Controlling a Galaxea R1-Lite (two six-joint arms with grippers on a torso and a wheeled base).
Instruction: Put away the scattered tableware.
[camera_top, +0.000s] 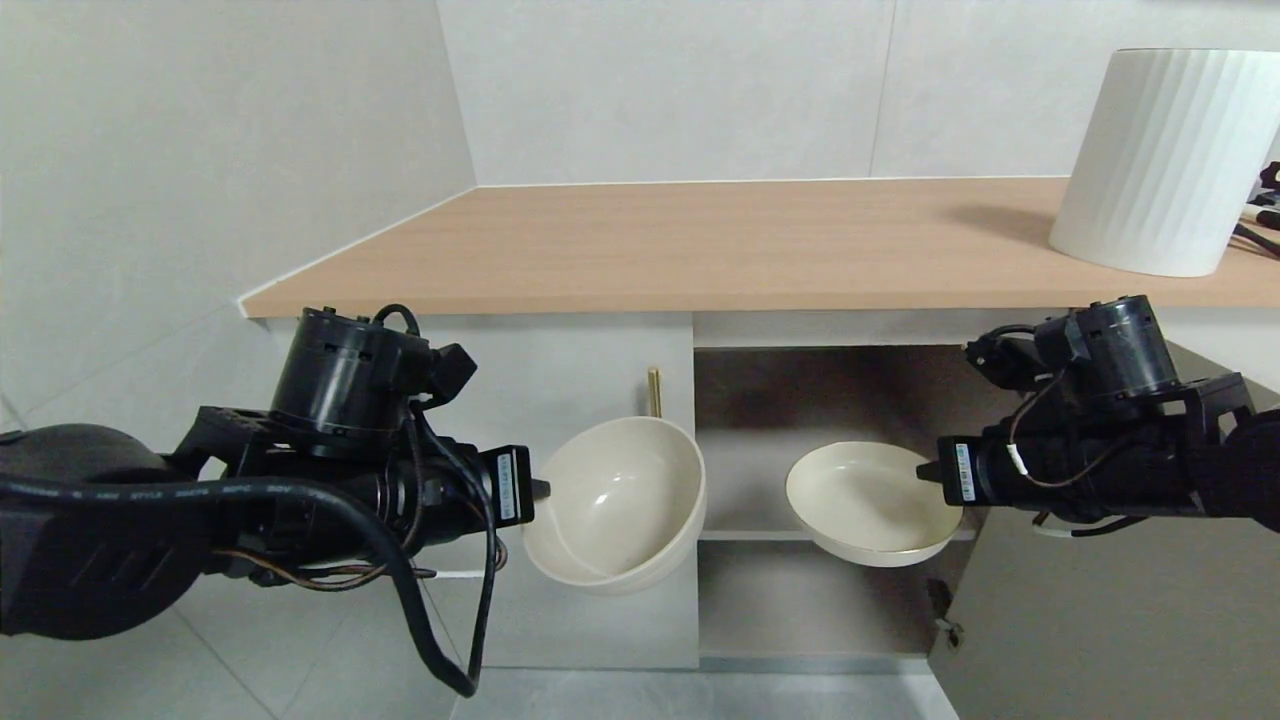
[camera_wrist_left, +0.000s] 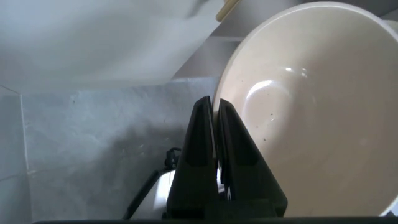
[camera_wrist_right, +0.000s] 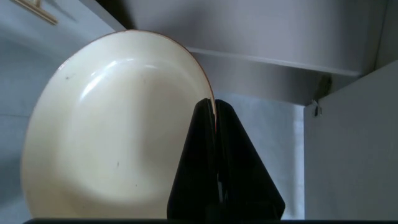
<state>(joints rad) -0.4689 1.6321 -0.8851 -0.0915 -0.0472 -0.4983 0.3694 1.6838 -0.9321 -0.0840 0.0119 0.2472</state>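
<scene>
**While both arms sit at the open cabinet: bowl in L, plate in R**

Head view:
- L gripper (camera_top: 540, 490) is clamped on the rim of the cream bowl (camera_top: 620, 500), fingers pinched tight on the edge nearest the arm.
- Bowl is tipped on its side, opening toward the cam. It hangs in the air in front of the closed door (camera_top: 590, 370) and covers the lower end of the brass handle (camera_top: 654, 390).
- R gripper (camera_top: 925, 470) pinches the rim of the cream plate (camera_top: 865, 495).
- Plate is near level w/ a slight tilt, at the mouth of the open cabinet (camera_top: 800, 400) compartment, around shelf (camera_top: 740, 535) height. Can't tell if it touches the shelf.
- Bowl and plate are apart, w/ a clear gap between them.
- Open door (camera_top: 1080, 620) is swung out below the R arm.
- Wood counter (camera_top: 700, 240) runs above, w/ a white ribbed container (camera_top: 1160, 160) standing on its right end.

L wrist view:
- L gripper (camera_wrist_left: 216, 124) has both fingers closed w/ the bowl (camera_wrist_left: 317, 112) rim sandwiched between them.
- Glossy inside of the bowl faces the cam.
- Grey floor tile (camera_wrist_left: 93, 137) is behind.

R wrist view:
- R gripper (camera_wrist_right: 214, 124) fingers are closed on the plate (camera_wrist_right: 112, 118) edge, one finger on each face of the rim.
- Plate's inner face is toward the cam.
- Open door (camera_wrist_right: 354, 143) is beside it, w/ the shelf edge behind.
</scene>
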